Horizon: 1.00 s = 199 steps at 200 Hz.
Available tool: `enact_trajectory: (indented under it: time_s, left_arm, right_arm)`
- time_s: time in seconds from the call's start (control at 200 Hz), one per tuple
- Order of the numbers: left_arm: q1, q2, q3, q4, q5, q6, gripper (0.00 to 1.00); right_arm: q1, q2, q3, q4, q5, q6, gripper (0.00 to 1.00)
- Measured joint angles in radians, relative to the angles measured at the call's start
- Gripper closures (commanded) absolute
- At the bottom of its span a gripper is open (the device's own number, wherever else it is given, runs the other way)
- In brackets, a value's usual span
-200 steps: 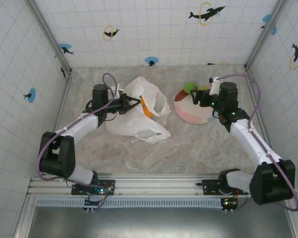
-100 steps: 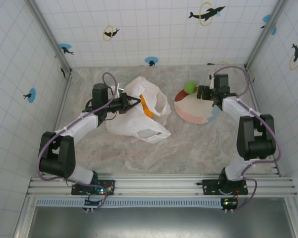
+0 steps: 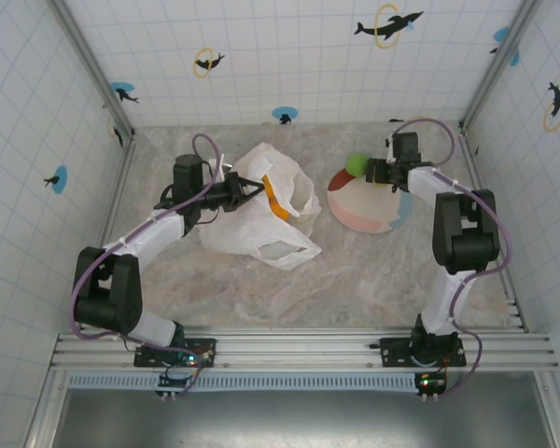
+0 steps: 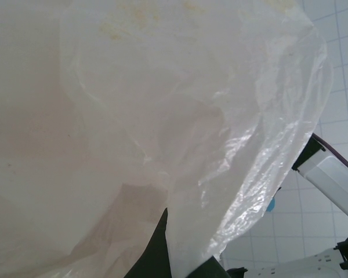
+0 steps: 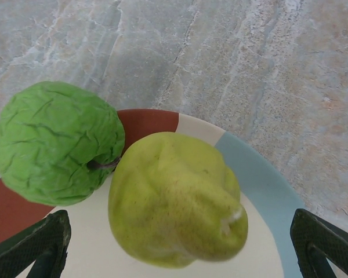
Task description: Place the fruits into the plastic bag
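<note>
The plastic bag (image 3: 261,224), white and crinkly, lies left of centre with its mouth toward the plate. My left gripper (image 3: 249,193) is shut on the bag's upper rim. In the left wrist view the translucent bag film (image 4: 180,116) runs between my dark fingers (image 4: 155,252). Something orange (image 3: 276,200) shows through the bag. A wrinkled green fruit (image 5: 58,142) and a yellow-green pear (image 5: 174,200) sit touching on the plate (image 5: 261,174). My right gripper (image 5: 180,237) hangs open just over the pear, one finger on each side (image 5: 35,246). From above the green fruit (image 3: 357,164) lies beside my right gripper (image 3: 377,175).
The round plate (image 3: 359,210), in pink, red and blue, lies on the marble table right of the bag. Tiled walls with metal corner posts close in the back and both sides. The right arm is folded up along the right side.
My right arm has folded and drawn its gripper toward the plate's back edge, over the pear and the green fruit. The left gripper and the bag have stayed put.
</note>
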<state>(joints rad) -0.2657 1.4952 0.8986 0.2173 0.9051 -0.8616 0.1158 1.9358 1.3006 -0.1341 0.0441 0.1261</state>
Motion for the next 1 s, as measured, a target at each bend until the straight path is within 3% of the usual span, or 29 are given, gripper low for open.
enact_trajectory:
  time_s: [0.63,0.996]
  left_arm:
    - [0.003,0.018,0.000,-0.004,0.000,0.000,1.00]
    - [0.003,0.019,0.000,-0.004,0.000,0.000,1.00]
  right_arm:
    - [0.000,0.134,0.128,-0.066,-0.011,-0.004,0.09]
    - [0.000,0.163,0.135,-0.087,-0.014,-0.009,0.20]
